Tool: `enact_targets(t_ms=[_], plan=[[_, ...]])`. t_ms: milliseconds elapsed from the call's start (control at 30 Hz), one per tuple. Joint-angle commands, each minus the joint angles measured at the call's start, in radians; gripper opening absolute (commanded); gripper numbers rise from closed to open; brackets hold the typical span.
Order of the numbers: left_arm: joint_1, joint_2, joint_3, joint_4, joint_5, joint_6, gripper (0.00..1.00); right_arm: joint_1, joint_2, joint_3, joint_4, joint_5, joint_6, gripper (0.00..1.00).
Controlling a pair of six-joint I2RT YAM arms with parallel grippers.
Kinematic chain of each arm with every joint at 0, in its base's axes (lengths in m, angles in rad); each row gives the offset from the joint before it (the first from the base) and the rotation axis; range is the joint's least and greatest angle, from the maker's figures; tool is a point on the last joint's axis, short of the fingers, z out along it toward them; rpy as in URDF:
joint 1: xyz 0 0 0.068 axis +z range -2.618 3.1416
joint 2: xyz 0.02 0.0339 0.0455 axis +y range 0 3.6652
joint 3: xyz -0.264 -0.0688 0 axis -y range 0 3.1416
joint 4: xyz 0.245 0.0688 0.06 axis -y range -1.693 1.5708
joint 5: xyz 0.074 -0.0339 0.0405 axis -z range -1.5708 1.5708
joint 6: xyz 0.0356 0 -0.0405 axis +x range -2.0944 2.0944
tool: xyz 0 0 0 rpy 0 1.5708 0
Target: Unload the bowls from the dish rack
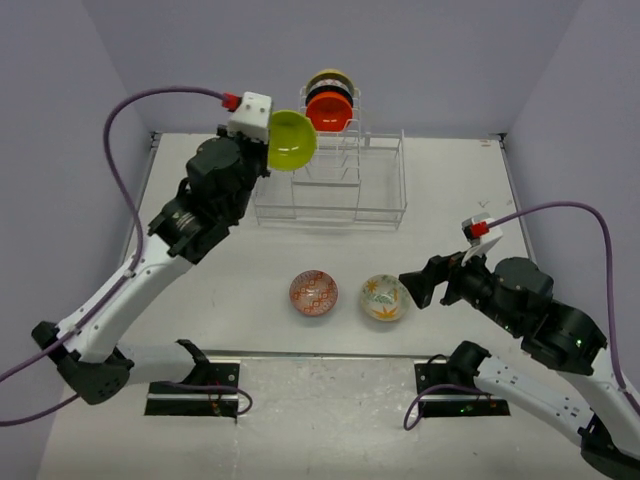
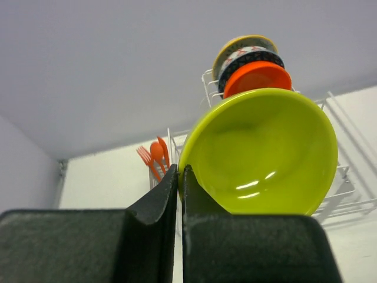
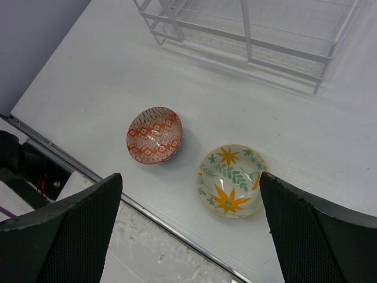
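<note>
From above, the left gripper (image 1: 268,148) sits in the upper left of centre, clenched on the rim of the green bowl (image 1: 292,140). It holds the bowl on edge in the air, at the upper left corner of the rack (image 1: 330,222). Four bowls stand on edge at the rack's far end, stacked toward the top of the frame: the orange bowl (image 1: 328,113), then a dark-patterned bowl (image 1: 330,93), then a white bowl with a red pattern, then a yellow bowl (image 1: 328,77). Below the rack, the red bowl (image 1: 314,292) and the leaf bowl (image 1: 385,298) rest upright side by side on the table (image 1: 230,290), close but apart. The right gripper (image 1: 412,288) is just right of the leaf bowl with its jaws spread and nothing in them. In the left wrist view the two dark fingers (image 2: 159,206) meet at bottom centre, pinching the lower left rim of the green bowl, whose hollow fills the centre right. The orange, dark-patterned, white and yellow bowls rise behind its top edge in the rack. Orange utensils (image 2: 154,156) stand left of the green bowl. In the right wrist view the fingers (image 3: 76,224) stand wide apart in the lower corners, released. The leaf bowl lies between them at lower centre, touching neither, with the red bowl up and to its left. The rack's wires cross the top of the frame.
</note>
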Motion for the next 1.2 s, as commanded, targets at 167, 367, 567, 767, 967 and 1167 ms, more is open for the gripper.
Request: enact_targets(t_ms=[167,367,567,767,967,1167], plan=[[0.017,-0.278,-0.285,-0.483,-0.191,-0.832,0.00,-0.002,0.016,0.071,0.039,-0.041,-0.013,0.99],[0.175,-0.418,-0.614,-0.482,-0.038,-1.080,0.00,-0.002,0.050,0.088,0.048,-0.093,-0.013,0.99],[0.254,-0.434,-0.807,-0.398,0.006,-1.194,0.00,-0.002,0.061,0.092,0.056,-0.109,-0.020,0.99],[0.278,-0.361,-0.934,-0.268,0.079,-1.259,0.00,-0.002,0.049,0.077,0.062,-0.115,-0.028,0.99],[0.290,-0.361,-1.019,-0.166,0.135,-1.277,0.00,-0.002,0.055,0.062,0.059,-0.123,-0.034,0.99],[0.289,-0.368,-1.009,-0.199,0.155,-1.282,0.99,-0.002,0.130,0.080,0.067,-0.107,-0.056,0.99]])
